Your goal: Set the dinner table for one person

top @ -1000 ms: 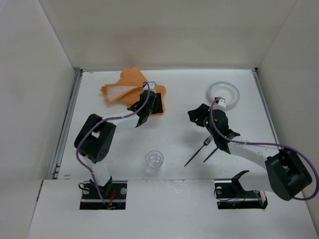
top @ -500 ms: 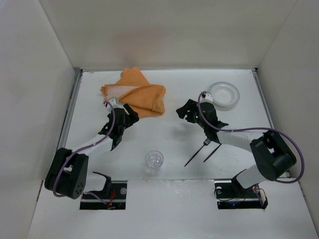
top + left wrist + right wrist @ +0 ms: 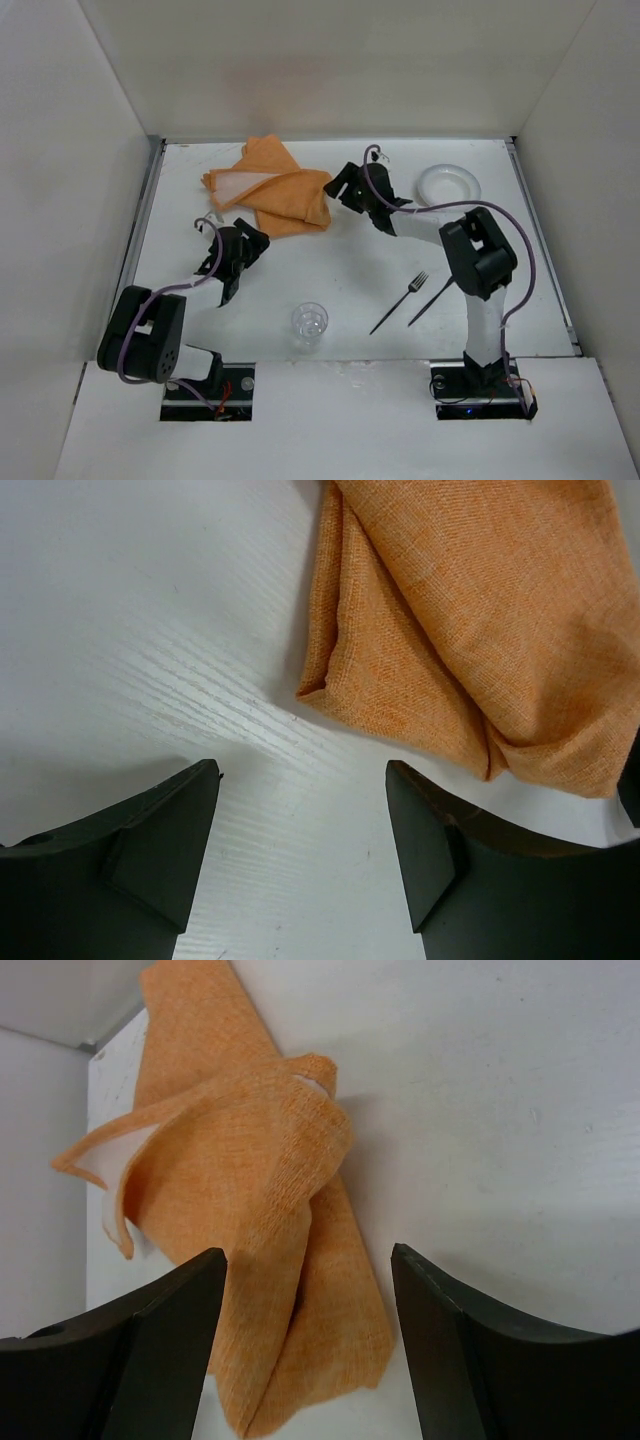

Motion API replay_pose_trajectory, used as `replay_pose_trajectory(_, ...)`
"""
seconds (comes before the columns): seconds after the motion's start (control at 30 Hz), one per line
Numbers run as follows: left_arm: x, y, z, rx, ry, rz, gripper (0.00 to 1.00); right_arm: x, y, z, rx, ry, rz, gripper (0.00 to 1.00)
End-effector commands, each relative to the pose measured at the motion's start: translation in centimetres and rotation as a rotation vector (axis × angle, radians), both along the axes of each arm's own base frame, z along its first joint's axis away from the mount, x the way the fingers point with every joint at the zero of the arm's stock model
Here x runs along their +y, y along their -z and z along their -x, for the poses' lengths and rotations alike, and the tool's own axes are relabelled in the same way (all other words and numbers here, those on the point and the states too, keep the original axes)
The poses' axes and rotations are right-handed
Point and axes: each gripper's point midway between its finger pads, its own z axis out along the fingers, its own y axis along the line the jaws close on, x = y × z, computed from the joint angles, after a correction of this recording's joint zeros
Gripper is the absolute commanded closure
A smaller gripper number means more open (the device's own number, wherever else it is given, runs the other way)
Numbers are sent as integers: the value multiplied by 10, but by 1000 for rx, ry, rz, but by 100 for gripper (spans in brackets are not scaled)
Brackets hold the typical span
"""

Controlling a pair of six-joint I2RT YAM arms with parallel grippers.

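Just white dinner table (image 3: 340,262), pale walls (image 3: 330,70)

The left arm (image 3: 183,289) and right arm (image 3: 478,255) each reach forward, wrists low, jaws spread well apart.

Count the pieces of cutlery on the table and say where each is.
2. The fork lies on the table, near right, tines pointing away; what looks like a knife lies just right of it, roughly parallel. The orange cloth could hide more.

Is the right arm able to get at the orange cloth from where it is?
Probably yes: the right gripper is open and pointed at the orange cloth, close by, with nothing between them.
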Motion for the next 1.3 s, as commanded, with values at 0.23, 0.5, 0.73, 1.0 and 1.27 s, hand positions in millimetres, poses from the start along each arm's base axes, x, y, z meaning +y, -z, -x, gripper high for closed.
replay_pose_trajectory(0.23, -10, 9, -29, 3, -18, 59, 35, 33, 2, -35, 74, -23, -62, 30)
replay_pose_trajectory(0.5, -10, 29, -39, 33, -37, 58, 63, 47, -8, -44, 60, -54, -108, 65)
replay_pose_trajectory(0.73, 3, 26, -50, -15, -124, 62, 92, 38, -54, -54, -27, -31, -176, 88)
replay_pose_trajectory(1.0, 28, 17, -48, -31, -194, 14, 95, -92, -140, -37, -232, 215, -104, 89)
replay_pose_trajectory(1.27, 39, 13, -37, -36, -223, -11, 97, -170, -30, 47, -33, 412, 117, 89)
